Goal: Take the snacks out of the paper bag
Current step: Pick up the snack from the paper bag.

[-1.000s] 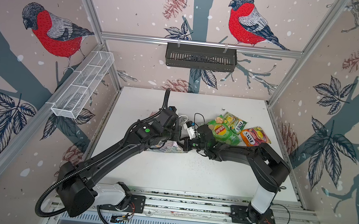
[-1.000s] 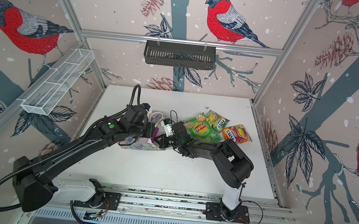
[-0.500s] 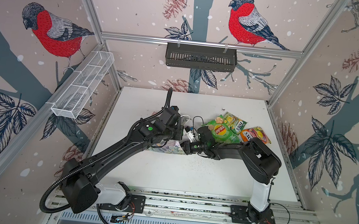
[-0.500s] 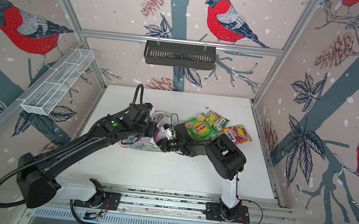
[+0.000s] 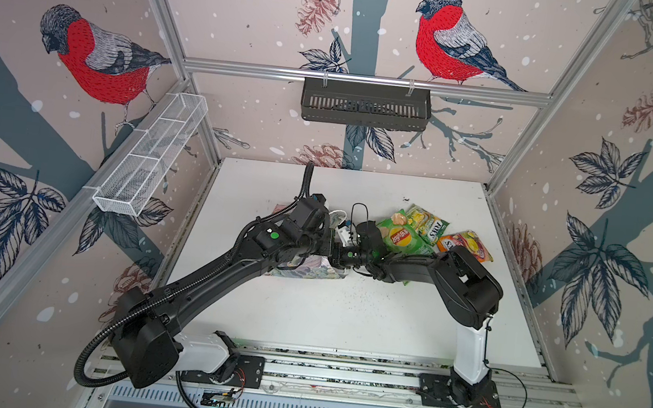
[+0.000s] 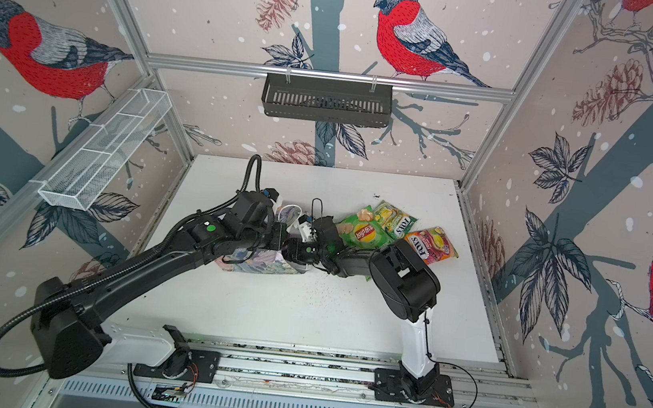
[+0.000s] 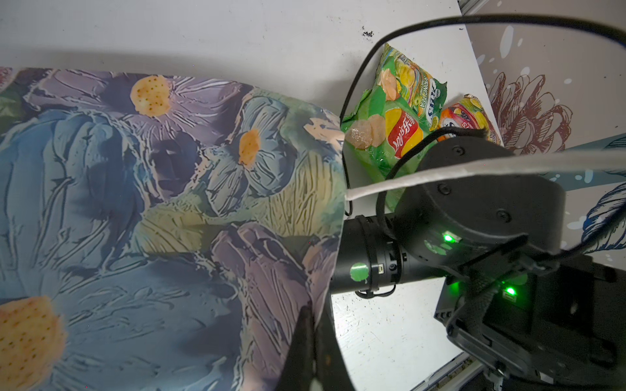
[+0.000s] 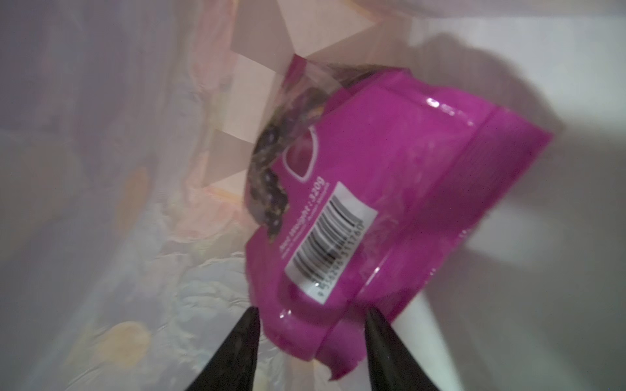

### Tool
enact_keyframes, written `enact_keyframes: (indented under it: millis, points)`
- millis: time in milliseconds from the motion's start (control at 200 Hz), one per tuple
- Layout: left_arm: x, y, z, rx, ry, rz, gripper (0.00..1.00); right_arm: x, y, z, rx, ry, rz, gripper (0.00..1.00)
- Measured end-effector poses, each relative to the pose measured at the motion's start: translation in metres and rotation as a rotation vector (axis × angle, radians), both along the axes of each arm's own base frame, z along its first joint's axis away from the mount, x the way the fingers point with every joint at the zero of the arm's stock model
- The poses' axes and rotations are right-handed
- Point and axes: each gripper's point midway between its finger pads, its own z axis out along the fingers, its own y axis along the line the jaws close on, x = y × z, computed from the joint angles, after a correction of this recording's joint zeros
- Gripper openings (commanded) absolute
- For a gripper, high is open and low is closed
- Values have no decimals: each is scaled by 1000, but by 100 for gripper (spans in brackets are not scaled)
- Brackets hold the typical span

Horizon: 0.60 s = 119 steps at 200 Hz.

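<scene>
1. The paper bag (image 7: 152, 203) is lying on its side on the table (image 5: 324, 318), with the left gripper (image 7: 310, 325) pinching its rim, jaws together.
2. The right gripper (image 8: 310, 315) is reaching inside the bag with its jaws apart, and one end of the purple packet (image 8: 389, 189) is sitting between them.
3. The green chip bag (image 5: 402, 236), yellow-green packet (image 5: 427, 223) and orange packet (image 5: 466, 246) are lying outside, together on the table.
</scene>
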Motion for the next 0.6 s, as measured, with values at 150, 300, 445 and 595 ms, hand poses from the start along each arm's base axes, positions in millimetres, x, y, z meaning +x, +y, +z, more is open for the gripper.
enact_keyframes:
  millis: [150, 300, 445, 595]
  points:
    - [0, -4, -3, -3, 7, -9, 0, 4, -6, -22, -80, 12, -28, 54]
    - [-1, -7, -8, -1, 24, -22, 0, 6, -3, -32, -87, 25, -28, 55]
    - [-2, -10, -11, 5, 31, -28, 0, 10, 3, -28, -66, 20, -26, 55]
    - [-1, -12, -13, 6, 33, -32, 0, 12, 13, -24, -47, 23, -21, 55]
